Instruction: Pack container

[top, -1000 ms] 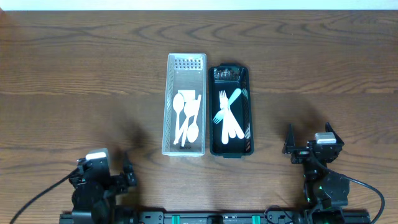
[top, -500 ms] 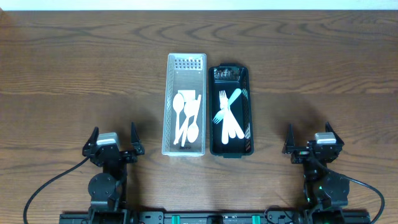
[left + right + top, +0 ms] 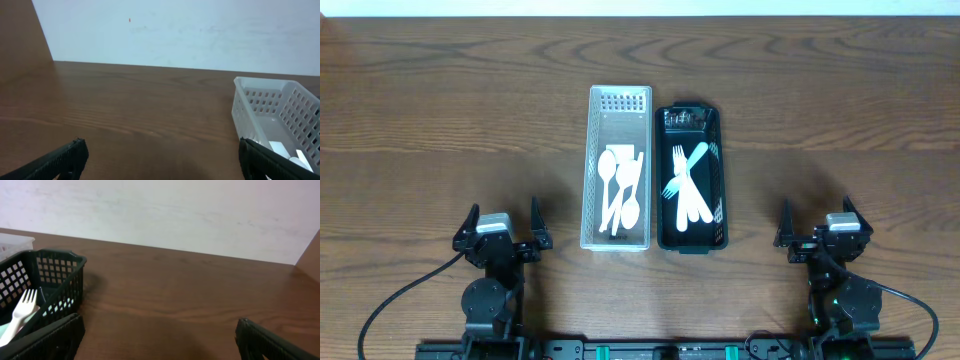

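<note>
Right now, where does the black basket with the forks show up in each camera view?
Overhead: black basket just right of centre, alongside the white basket.
Left wrist: not in it; only the white basket shows, at the right edge.
Right wrist: black basket at lower left, a fork inside.
Shared landmark: the white basket, whose corner also peeks in at the right wrist view's left edge.

Table centre: being taken up by the white basket [image 3: 590,170] and the black basket [image 3: 724,170], standing side by side, showing no passable gap between them.
Left of white basket: lying open, bare table [image 3: 440,130] running to the edge.
Right of black basket: lying open likewise.
Far side: lying bare beyond both baskets.
Near edge: being held by the left gripper [image 3: 503,215] and right gripper [image 3: 817,208], jaws spread wide, well apart from the baskets.
Basket floors: being partly covered by spoons [image 3: 618,190] and forks [image 3: 687,185].
</note>
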